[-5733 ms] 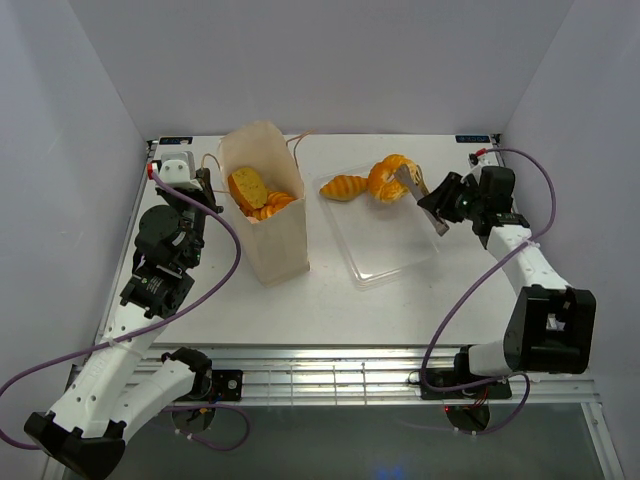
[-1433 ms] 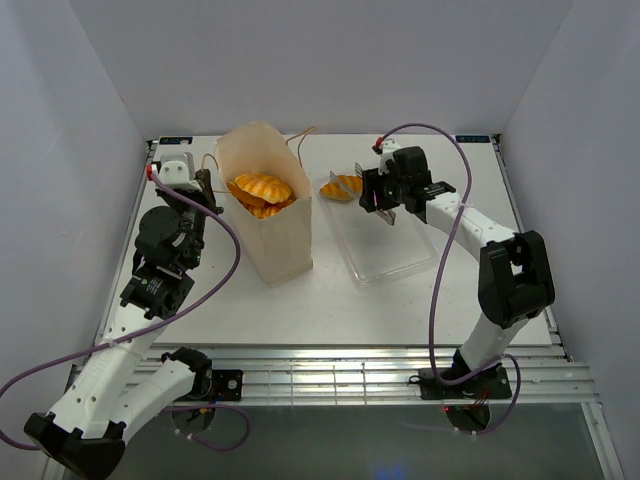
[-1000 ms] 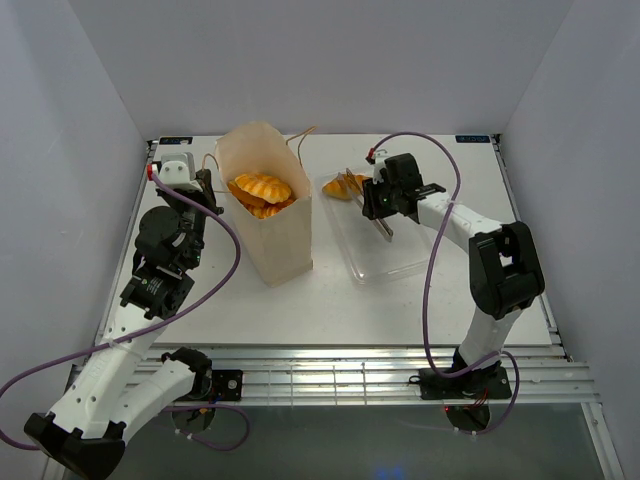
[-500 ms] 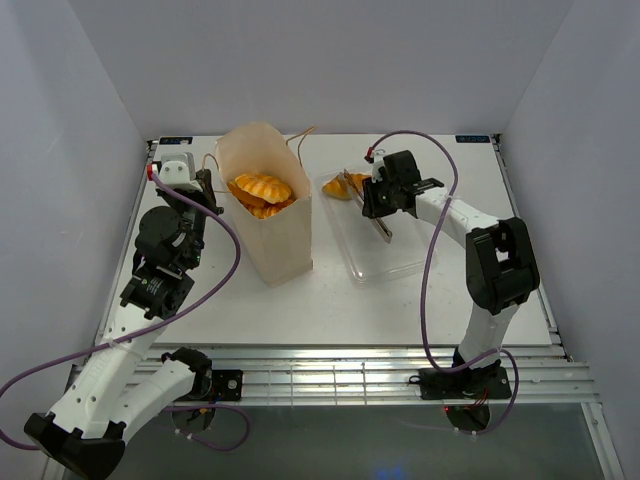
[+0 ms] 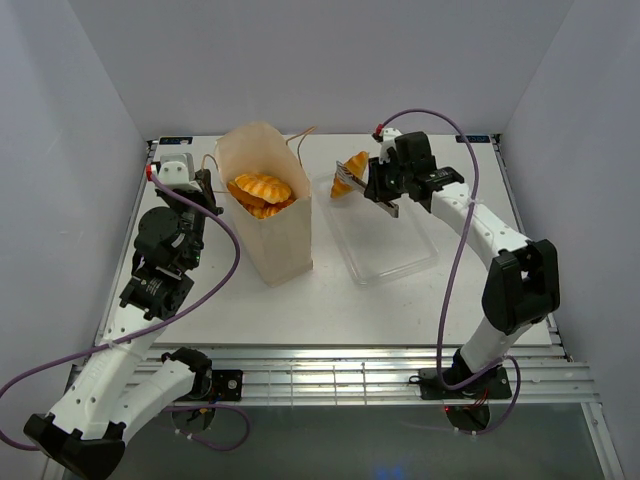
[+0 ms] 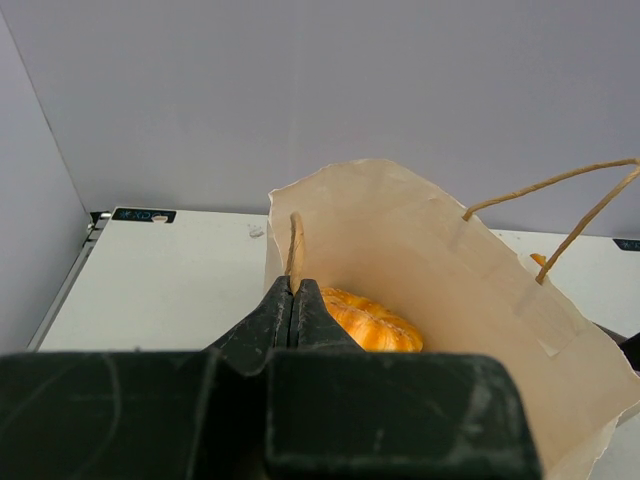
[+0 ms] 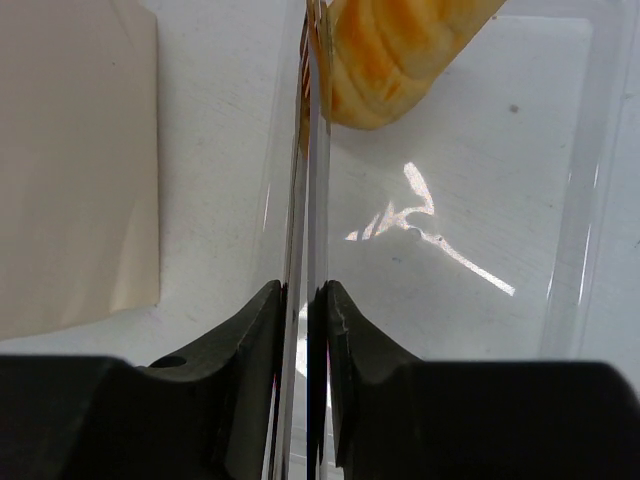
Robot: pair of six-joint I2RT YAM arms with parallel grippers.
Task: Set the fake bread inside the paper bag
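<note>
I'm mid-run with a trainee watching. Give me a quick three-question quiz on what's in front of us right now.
1. True or false: the left claw is shut on the handle of the paper bag.
2. What does the right claw hold? A the paper bag; B a croissant; C nothing.
3. Fill the gap: the orange pastries that are not in a claw lie inside the ___.
Key: 1 true; 2 B; 3 paper bag.
</note>
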